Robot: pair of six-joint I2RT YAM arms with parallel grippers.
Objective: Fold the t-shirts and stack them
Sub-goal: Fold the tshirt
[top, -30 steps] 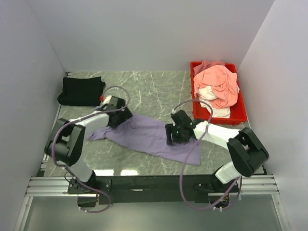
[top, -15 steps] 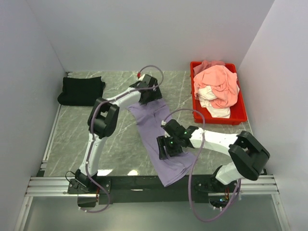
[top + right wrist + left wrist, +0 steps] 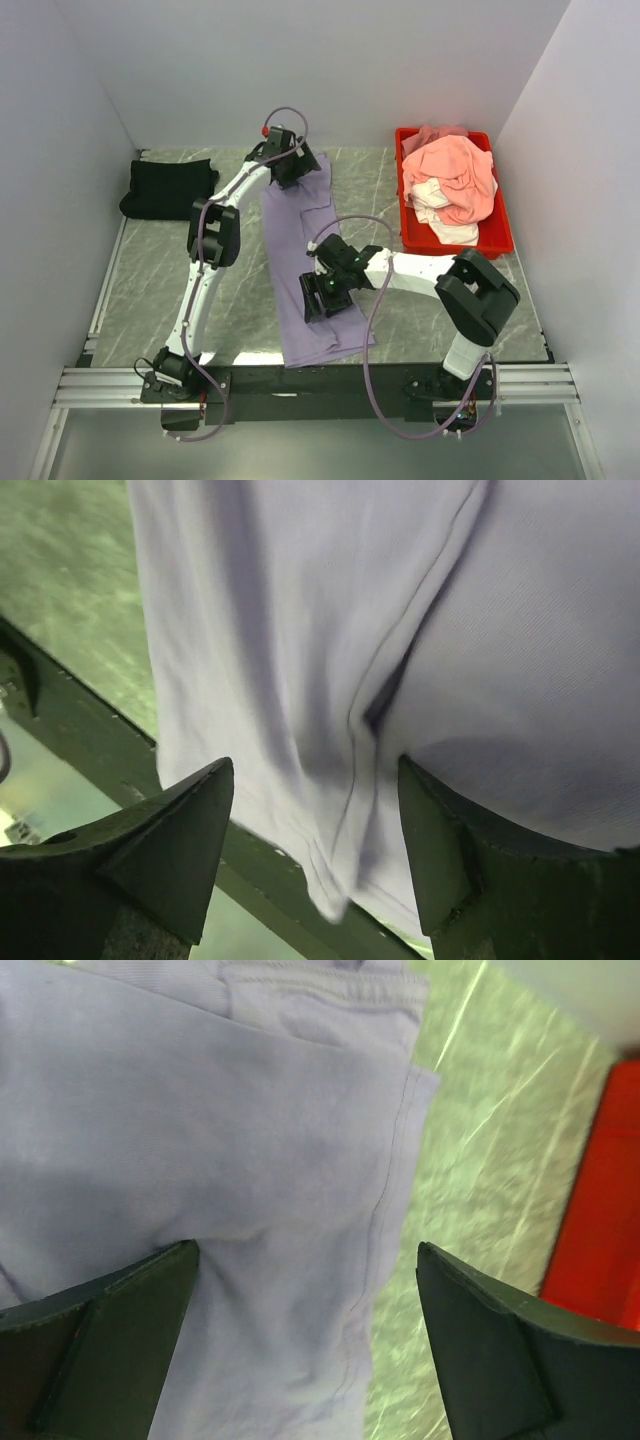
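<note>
Lavender shirt is lying flat on the marble surface as one long strip, running from the far middle toward the near edge, where its lower end is reaching the dark rail. Left arm is stretching far out over the strip's top end; left fingers are standing wide apart just above the cloth, nothing between them but a flat seam and hem. Right arm is reaching in from the right over the lower half of the same shirt; right fingers are spread fairly wide, tips down at the cloth, a small raised crease sitting between them, not pinched. Black shirt is sitting folded at the far left, well apart from the strip. Red tray at the far right is holding the pink shirt crumpled on top of the white shirt.
</note>
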